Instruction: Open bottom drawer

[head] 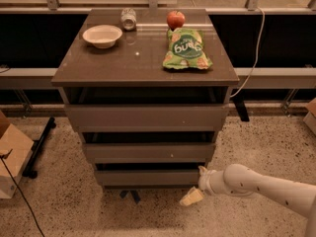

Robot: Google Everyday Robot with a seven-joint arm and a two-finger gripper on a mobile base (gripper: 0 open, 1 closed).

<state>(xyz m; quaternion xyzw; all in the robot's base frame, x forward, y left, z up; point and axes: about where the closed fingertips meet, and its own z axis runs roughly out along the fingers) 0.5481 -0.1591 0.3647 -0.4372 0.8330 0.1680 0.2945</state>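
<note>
The bottom drawer [148, 177] is the lowest and smallest grey-brown front of the cabinet, with a dark gap above it, and sits slightly forward. My gripper [196, 184] is at floor level by the drawer's right end, on a white arm coming in from the right. Its fingers are spread open. The upper fingertip [201, 170] is at the drawer's right corner and the lower cream finger [191, 197] hangs below the front edge. It holds nothing.
The cabinet top [138, 58] carries a white bowl [102, 35], a can [129, 19], an apple [176, 19] and a green chip bag [186, 49]. A cardboard box [12, 154] and a black stand foot [39, 147] are on the floor at left. A white cable [254, 53] hangs at right.
</note>
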